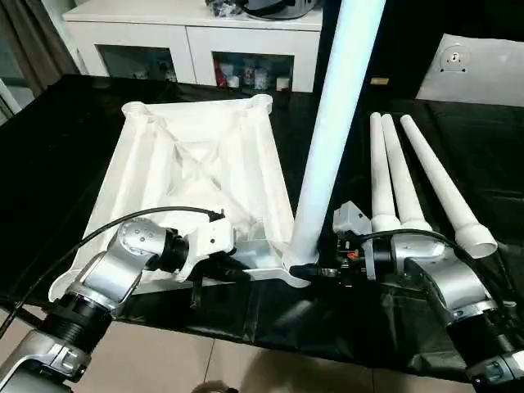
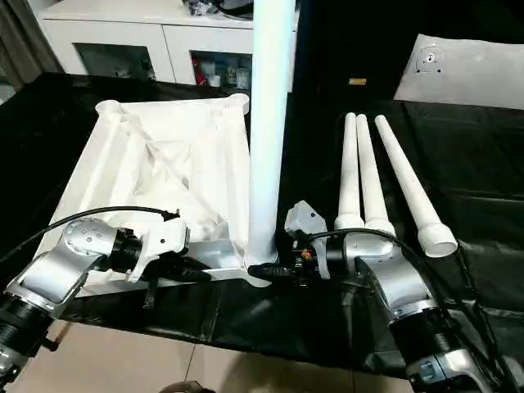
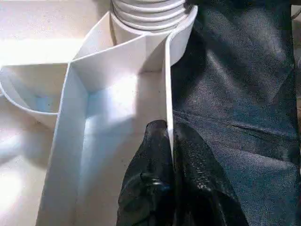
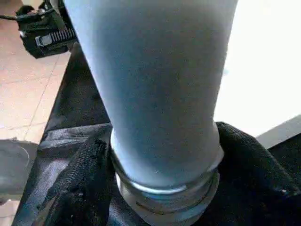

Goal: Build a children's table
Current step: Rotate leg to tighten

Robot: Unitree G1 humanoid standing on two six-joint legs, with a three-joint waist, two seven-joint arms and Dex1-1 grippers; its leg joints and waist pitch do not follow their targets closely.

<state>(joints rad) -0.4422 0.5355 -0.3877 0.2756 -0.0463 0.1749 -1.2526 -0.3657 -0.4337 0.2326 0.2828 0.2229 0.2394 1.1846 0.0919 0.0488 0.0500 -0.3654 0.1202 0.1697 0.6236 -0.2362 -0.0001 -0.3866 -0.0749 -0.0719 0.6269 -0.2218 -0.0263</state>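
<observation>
The white tabletop (image 1: pixel 196 164) lies upside down on the black work table, ribbed underside up. One white leg (image 1: pixel 336 123) stands upright in its near right corner socket (image 1: pixel 296 274), with the threaded base (image 3: pixel 150 12) partly showing above the socket. My right gripper (image 1: pixel 315 268) is shut on the base of this leg, a black finger (image 4: pixel 80 188) on each side. My left gripper (image 3: pixel 169 141) is shut on the tabletop's thin near rim wall (image 3: pixel 167 84), just left of that socket. Three loose legs (image 1: pixel 401 172) lie side by side to the right.
The work table's front edge (image 1: pixel 270 340) runs just below both grippers, with tiled floor (image 1: pixel 164 364) beyond it. A white glass-door cabinet (image 1: pixel 196 41) stands behind the table. A white panel (image 1: pixel 475 70) rests at the back right.
</observation>
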